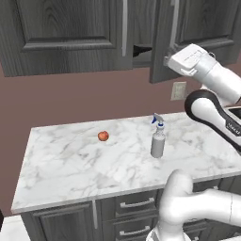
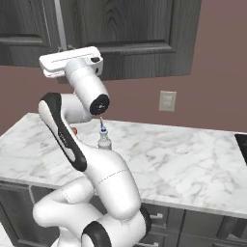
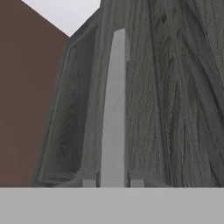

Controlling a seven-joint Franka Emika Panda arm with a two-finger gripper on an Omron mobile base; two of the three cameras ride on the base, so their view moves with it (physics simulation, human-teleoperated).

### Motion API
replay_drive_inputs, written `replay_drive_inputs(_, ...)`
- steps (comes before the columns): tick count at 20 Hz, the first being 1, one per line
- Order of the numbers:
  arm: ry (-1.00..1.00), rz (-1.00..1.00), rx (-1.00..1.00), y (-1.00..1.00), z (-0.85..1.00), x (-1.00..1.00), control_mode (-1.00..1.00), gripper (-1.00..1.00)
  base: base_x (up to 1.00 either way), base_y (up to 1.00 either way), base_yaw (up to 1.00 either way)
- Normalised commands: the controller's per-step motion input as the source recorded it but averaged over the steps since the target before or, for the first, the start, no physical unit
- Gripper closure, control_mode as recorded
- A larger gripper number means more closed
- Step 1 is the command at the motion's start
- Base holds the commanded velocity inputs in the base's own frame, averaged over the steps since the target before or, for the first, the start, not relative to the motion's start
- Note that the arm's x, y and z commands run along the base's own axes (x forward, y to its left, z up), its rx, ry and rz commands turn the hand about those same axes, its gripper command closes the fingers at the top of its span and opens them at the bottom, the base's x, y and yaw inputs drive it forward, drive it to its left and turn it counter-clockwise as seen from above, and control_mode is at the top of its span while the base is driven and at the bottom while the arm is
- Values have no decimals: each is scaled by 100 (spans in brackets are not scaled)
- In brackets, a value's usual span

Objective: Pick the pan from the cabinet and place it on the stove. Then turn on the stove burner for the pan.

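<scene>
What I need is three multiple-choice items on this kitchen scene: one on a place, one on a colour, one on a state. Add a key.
1. Where does the spray bottle stand?
A. on the marble counter
B. in a drawer
C. on the floor

2. What colour is the small round fruit?
A. green
B. red
C. blue

3. What is the gripper doing?
A. hanging open over the counter
B. holding the bottle
C. shut on the silver handle of the cabinet door

Key: 1 A, its base rests on the marble; 2 B, it shows red against the white top; 3 C, the hand view has a fingertip on each side of the bar.
</scene>
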Motion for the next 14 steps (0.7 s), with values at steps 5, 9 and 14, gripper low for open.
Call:
replay_drive_inputs(5, 0, 5, -6, -9, 0, -66, -100, 100, 0, 0, 0)
replay_drive_inputs(9, 0, 0, -11, -4, 0, -83, -100, 100, 0, 0, 0)
replay_drive_inputs(14, -4, -2, -7, -11, 0, -90, -100, 100, 0, 0, 0)
